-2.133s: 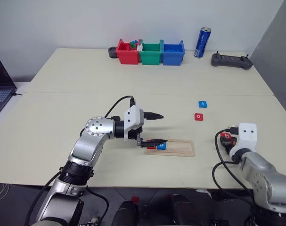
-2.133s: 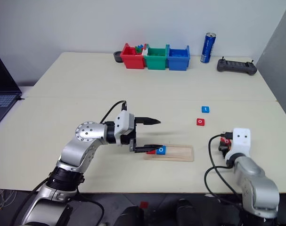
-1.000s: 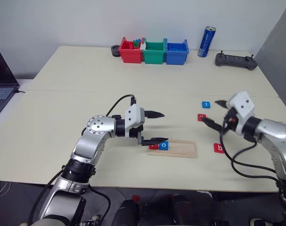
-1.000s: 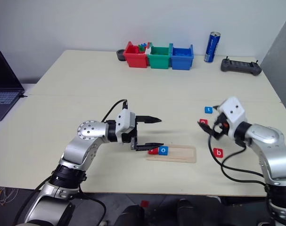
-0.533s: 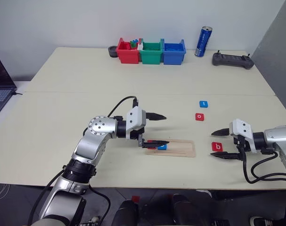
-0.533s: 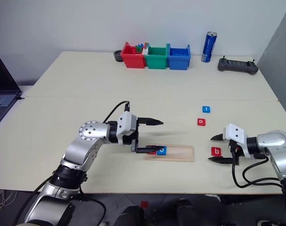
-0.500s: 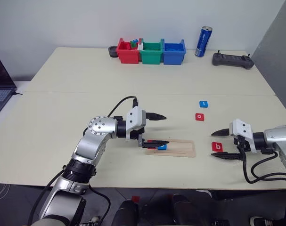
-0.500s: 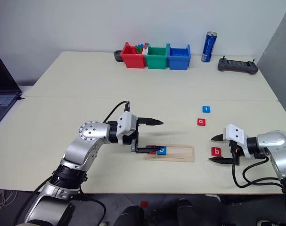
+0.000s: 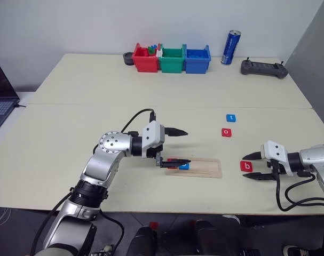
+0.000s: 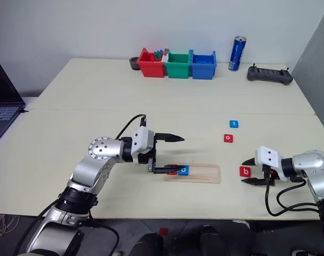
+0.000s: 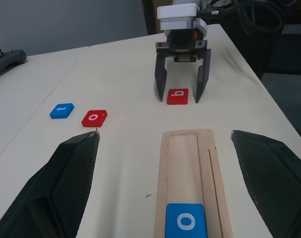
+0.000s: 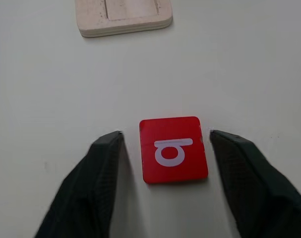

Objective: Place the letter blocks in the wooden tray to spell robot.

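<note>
Right wrist view: red b block (image 12: 173,149) lies flat on the table (image 12: 249,64), between the right gripper (image 12: 165,144) fingers.
Jaws: apart, not touching it.
Left gripper (image 9: 175,146): spread wide over the wooden tray (image 9: 204,167).

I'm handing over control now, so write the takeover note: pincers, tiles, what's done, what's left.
Right pincer: open, fingers straddling the red b tile on the table, not gripping yet.
Left pincer: open, hovering over the wooden tray's left end.
Done: red tile, partly hidden by the pincer, and blue o tile sit side by side in the tray.
Left: b, then red o tile and blue t tile, both loose beyond the tray.
</note>
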You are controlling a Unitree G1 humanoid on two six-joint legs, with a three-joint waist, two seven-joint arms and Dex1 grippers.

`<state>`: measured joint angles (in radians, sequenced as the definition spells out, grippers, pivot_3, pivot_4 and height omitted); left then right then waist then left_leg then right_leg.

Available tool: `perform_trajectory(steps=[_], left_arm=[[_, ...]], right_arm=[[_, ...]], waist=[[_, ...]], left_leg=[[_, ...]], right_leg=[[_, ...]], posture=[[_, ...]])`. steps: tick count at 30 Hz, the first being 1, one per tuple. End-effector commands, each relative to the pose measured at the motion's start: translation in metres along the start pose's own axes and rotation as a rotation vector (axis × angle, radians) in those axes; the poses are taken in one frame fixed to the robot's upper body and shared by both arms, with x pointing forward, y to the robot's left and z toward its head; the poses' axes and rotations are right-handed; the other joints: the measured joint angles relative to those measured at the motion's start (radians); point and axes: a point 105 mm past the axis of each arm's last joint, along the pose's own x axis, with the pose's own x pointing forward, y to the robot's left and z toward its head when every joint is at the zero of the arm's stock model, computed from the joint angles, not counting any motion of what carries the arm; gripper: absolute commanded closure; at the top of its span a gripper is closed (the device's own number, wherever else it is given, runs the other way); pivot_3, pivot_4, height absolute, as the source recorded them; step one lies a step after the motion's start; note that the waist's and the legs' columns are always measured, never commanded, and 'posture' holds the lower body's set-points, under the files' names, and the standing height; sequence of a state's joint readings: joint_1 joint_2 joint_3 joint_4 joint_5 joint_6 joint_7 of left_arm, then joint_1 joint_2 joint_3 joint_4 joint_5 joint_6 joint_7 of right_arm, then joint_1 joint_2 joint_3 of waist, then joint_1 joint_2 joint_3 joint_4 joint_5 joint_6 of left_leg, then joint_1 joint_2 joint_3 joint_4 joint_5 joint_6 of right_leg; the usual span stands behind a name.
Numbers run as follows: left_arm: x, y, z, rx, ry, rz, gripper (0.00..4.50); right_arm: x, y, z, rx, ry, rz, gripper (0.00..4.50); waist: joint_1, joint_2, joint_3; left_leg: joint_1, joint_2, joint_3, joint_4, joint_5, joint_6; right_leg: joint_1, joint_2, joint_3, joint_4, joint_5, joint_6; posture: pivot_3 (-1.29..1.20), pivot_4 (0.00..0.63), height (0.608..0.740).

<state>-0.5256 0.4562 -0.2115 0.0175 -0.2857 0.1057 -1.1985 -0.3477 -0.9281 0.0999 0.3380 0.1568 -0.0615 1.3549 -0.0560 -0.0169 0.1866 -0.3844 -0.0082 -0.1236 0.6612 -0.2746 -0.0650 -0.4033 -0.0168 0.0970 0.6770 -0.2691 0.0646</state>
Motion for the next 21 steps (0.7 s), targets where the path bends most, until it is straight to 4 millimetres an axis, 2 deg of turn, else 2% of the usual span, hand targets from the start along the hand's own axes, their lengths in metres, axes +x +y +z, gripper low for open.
perform_trajectory(steps=[1,2,5,11,15,21], left_arm=[[0.001,-0.001,0.008,0.035,-0.018,-0.010,0.00],[0.001,-0.001,0.008,0.035,-0.018,-0.009,0.00],[0.002,0.000,0.009,0.037,-0.020,-0.007,0.00],[-0.007,-0.005,0.002,0.029,0.004,-0.015,0.00],[-0.024,-0.015,-0.002,0.001,0.021,-0.047,0.00],[-0.055,-0.036,-0.017,-0.052,0.099,-0.069,0.00]], right_arm=[[-0.006,-0.004,-0.005,-0.014,0.042,-0.014,2.74],[-0.006,-0.004,-0.006,-0.018,0.046,-0.016,3.02],[-0.006,-0.007,0.003,-0.030,0.022,-0.014,3.03],[0.009,-0.013,0.053,-0.111,-0.101,-0.019,3.03],[0.026,-0.004,0.083,-0.132,-0.161,0.000,3.03],[0.048,0.003,0.109,-0.093,-0.207,-0.008,3.03]], waist=[[0.000,0.000,0.000],[0.000,0.000,0.000],[0.000,0.000,0.000],[-0.007,0.000,0.000],[-0.004,0.000,0.000],[0.000,0.000,0.000]], left_leg=[[0.000,0.000,0.000,0.000,0.000,0.000],[0.000,0.000,0.000,0.000,0.000,0.000],[0.000,0.000,0.000,0.001,0.000,0.000],[0.001,0.000,0.000,0.000,0.000,0.000],[0.001,0.000,0.000,0.000,0.000,0.000],[0.000,0.000,-0.001,0.000,0.000,0.000]], right_leg=[[0.000,0.000,0.000,0.000,0.000,0.000],[0.000,0.000,0.000,0.000,0.000,0.000],[0.000,0.000,0.000,0.001,0.000,0.000],[0.000,0.000,0.000,0.002,0.000,0.000],[0.000,0.000,0.000,0.002,0.000,0.000],[-0.001,0.000,0.000,0.002,0.000,0.000]], posture=[[0.00,0.150,0.740],[0.00,0.150,0.740],[0.00,0.150,0.740],[0.00,0.150,0.740],[0.00,0.150,0.740],[0.00,0.150,0.740]])
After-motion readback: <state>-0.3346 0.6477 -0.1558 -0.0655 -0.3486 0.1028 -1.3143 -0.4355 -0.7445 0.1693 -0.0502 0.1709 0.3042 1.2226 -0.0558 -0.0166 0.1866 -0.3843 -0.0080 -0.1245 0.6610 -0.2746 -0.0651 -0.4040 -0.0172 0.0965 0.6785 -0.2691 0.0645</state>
